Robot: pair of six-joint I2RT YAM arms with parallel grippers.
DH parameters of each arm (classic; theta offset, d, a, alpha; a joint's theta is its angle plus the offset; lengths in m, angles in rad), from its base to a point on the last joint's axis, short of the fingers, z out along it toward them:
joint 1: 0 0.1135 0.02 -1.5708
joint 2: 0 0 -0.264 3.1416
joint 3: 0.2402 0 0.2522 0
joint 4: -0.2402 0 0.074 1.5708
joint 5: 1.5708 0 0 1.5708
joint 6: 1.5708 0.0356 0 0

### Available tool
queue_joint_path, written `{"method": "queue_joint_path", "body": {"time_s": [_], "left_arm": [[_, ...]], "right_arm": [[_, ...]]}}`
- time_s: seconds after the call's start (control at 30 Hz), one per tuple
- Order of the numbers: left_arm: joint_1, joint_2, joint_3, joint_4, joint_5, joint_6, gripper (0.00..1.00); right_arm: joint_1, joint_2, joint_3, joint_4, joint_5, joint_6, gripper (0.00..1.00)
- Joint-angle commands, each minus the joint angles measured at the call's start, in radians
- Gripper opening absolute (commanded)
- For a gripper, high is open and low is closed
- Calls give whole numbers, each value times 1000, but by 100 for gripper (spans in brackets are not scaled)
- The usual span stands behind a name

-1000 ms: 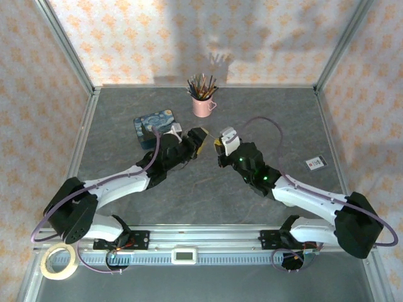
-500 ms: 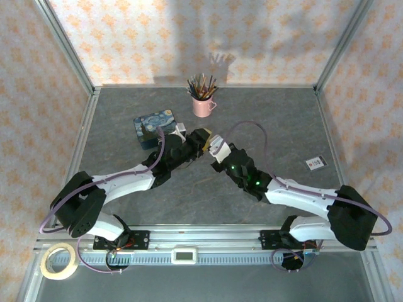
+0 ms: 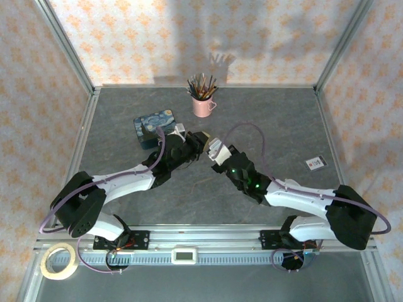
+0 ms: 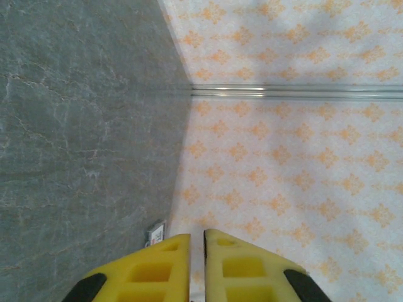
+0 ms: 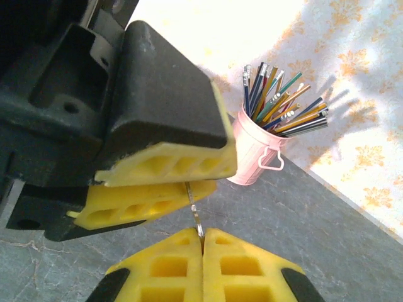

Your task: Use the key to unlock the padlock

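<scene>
right fingers (image 5: 170,267) pinch key (image 5: 194,211) | tip meets clenched left fingers (image 5: 165,165)

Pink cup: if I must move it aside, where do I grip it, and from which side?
Take the pink cup low on its ribbed wall, fingers coming in from the side. The pencils fan out above its mouth, so a grasp from above would likely hit them.
</scene>
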Motion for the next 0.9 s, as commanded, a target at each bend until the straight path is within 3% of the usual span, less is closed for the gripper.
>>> {"method": "queue_joint_path", "body": {"time_s": [0.0, 0.13, 0.27, 0.43, 0.63, 0.87], "left_arm": [[-10, 12, 38, 4, -21, 20, 2], [-8, 17, 43, 6, -23, 42, 0], [11, 16, 55, 35, 9, 188, 0], [32, 2, 42, 119, 62, 345, 0], [31, -61, 2, 189, 59, 524, 0], [30, -124, -100, 368, 101, 614, 0]], "right_arm": [[7, -28, -19, 22, 0, -18, 0], [7, -45, 4, -7, 6, 61, 0], [-26, -94, 53, -103, -65, 221, 25], [-161, -161, 83, -180, -299, 468, 40], [-262, -208, 65, -117, -475, 732, 45], [-326, -168, 7, 107, -728, 956, 45]]}}
